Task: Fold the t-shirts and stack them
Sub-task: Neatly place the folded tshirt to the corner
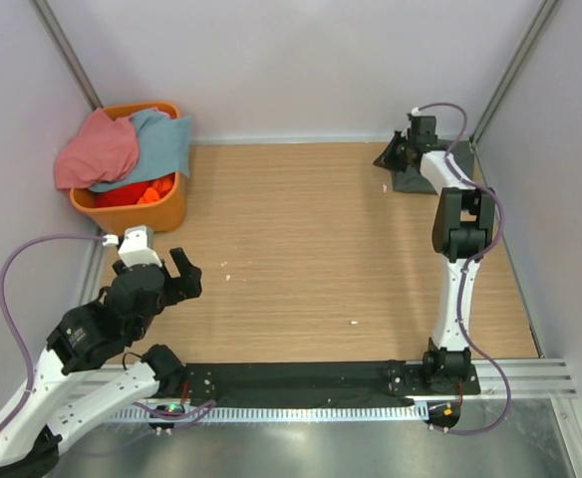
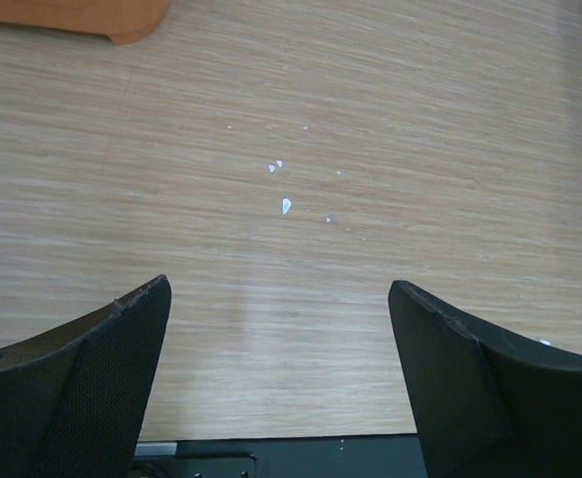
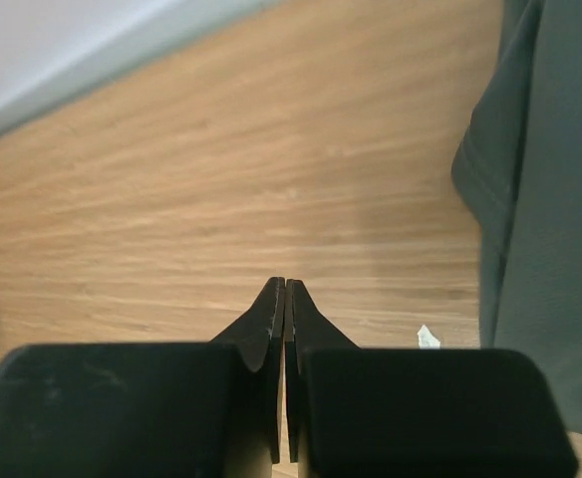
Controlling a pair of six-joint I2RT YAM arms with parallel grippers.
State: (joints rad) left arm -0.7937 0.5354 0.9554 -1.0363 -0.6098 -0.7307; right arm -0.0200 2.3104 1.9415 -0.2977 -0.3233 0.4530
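T-shirt work sits at the far right corner: the right pincer [image 3: 285, 289] is shut tip to tip with nothing showing between, and the dark grey soft cloth t-shirt [image 3: 545, 199] lies folded flat just beside it on the pale wooden table [image 1: 311, 229]. To do this well, it should open, pinch a single hem edge, and draw the cloth toward the middle. The left pincer [image 2: 279, 289] gapes wide, holding nothing. The orange plastic basket [image 1: 132, 214] holds one salmon-pink cloth t-shirt [image 1: 97, 149], one light blue cloth t-shirt [image 1: 161, 144], and red and orange ones. That makes more than three shirts, one basket, two pincers.
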